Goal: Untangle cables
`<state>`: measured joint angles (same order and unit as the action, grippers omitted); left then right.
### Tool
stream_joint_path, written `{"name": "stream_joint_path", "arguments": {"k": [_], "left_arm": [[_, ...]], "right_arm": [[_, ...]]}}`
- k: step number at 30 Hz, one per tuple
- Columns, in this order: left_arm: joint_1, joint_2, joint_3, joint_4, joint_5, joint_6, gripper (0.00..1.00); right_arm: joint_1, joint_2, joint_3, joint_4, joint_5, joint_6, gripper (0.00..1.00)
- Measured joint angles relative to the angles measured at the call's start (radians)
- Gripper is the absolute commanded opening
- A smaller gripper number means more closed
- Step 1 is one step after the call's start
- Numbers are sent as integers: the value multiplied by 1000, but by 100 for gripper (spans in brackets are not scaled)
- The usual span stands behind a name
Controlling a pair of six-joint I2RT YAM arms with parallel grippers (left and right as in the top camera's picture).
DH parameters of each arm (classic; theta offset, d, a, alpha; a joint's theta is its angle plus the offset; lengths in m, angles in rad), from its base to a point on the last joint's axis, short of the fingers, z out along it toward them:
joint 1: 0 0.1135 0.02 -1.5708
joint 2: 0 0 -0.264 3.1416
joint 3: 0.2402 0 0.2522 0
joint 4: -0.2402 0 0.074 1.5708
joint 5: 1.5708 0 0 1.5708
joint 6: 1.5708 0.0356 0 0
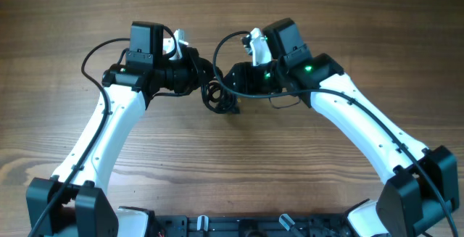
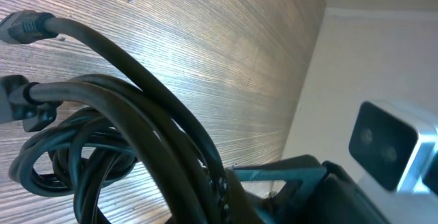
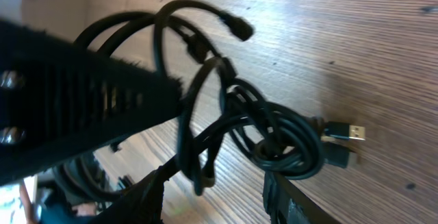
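Toward the middle of the wooden table (image 1: 232, 164), the cables (image 1: 217, 96) sit as one tangled black bundle of loops between the two claws. The left gripper (image 1: 205, 76) is shut, with several strands looped around it. The right gripper (image 3: 212, 193) faces it with jaws apart, one thin strand hanging in the gap. Farther out, a flat metal plug (image 3: 354, 133) of the bundle hangs above the wood.
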<state>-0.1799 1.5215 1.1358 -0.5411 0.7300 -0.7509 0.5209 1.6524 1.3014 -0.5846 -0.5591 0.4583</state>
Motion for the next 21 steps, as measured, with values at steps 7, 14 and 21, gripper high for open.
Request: {"name": "stream_joint_path", "arguments": {"k": [7,14,21], "left_arm": [[0,0,0,5,62,-34,4],[4,8,0,4,95,-36,4],[82,10,0,-101,47,-12,4]], "right_arm": [[31,13,0,28,73,-26,21],[39,31,1,42,89,-7,4],[-37,40,4,-42,139,91,4]]}}
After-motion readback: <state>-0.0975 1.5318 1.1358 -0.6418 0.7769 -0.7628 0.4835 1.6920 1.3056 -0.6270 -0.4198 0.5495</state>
